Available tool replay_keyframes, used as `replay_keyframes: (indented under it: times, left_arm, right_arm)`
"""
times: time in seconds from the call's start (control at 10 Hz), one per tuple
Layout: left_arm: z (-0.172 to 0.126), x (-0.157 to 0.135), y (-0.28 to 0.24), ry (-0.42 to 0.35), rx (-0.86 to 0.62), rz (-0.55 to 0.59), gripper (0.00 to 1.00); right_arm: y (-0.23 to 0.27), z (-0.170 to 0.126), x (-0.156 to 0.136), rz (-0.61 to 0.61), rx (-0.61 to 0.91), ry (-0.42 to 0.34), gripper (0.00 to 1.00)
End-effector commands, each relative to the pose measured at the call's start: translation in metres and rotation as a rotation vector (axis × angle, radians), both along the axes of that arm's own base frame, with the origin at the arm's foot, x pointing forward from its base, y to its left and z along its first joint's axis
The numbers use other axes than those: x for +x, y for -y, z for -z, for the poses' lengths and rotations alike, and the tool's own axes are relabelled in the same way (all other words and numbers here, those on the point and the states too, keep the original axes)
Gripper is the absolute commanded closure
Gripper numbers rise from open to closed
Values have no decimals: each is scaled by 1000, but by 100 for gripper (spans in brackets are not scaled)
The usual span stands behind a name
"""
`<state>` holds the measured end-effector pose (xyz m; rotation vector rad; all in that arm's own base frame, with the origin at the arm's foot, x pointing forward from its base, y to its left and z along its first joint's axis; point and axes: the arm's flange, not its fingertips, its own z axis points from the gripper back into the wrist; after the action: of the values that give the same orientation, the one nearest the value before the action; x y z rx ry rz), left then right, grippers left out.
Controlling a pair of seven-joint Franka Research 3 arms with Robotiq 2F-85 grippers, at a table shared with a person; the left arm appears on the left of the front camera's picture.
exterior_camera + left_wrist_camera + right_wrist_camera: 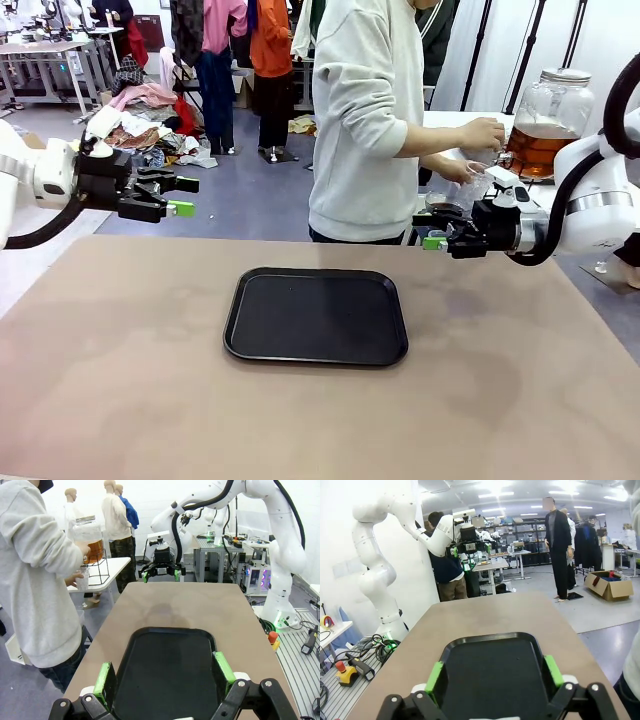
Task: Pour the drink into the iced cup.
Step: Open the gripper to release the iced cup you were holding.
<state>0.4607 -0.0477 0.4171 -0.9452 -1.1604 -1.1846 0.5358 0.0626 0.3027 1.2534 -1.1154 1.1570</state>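
**Both pincers wide and empty; drink off to the side, at the person's hands**

Nearest, on the tan desk (120, 380): a black tray (316, 315), rectangular with rounded corners, lying flat near the middle, nothing on it. Seen from both wrist views framed between green pads, well below and ahead of each pincer.

Above the desk's left far edge: left pincer (178, 196), held level, pointing toward the middle, jaws spread wide, nothing between them. Same spread in its own wrist view (165, 680), green pads either side of the tray.

Above the desk's right far edge: right pincer (432, 231), also level and pointing inward, jaws wide apart, gripping nothing. Own wrist view (495, 677) confirms the gap.

Just behind the right pincer: a person (365, 120) in a pale grey sweatshirt, standing at the far side, turned toward a white side table (117, 565). One hand (482, 133) at the base of a glass jar dispenser (548, 120), the other holding a clear cup (470, 185) beneath it. Contents of the cup too small to tell.

Farthest: the drink (538, 150), amber-brown, filling the lower part of the lidded jar on a black wire stand (100, 575). Beyond and above the right pincer, apart from it, on the far side of the person's hands; well apart from the left pincer, across the whole desk.
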Motion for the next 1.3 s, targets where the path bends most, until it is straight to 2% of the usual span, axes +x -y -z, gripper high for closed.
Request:
replay_keyframes:
  times: [0.0,1.2]
  left_arm:
    - [-1,-1,0,4,0,0,0]
    - [-1,-1,0,4,0,0,0]
  right_arm:
    - [0,-3,2,1,0,2,0]
    - [0,-3,2,1,0,2,0]
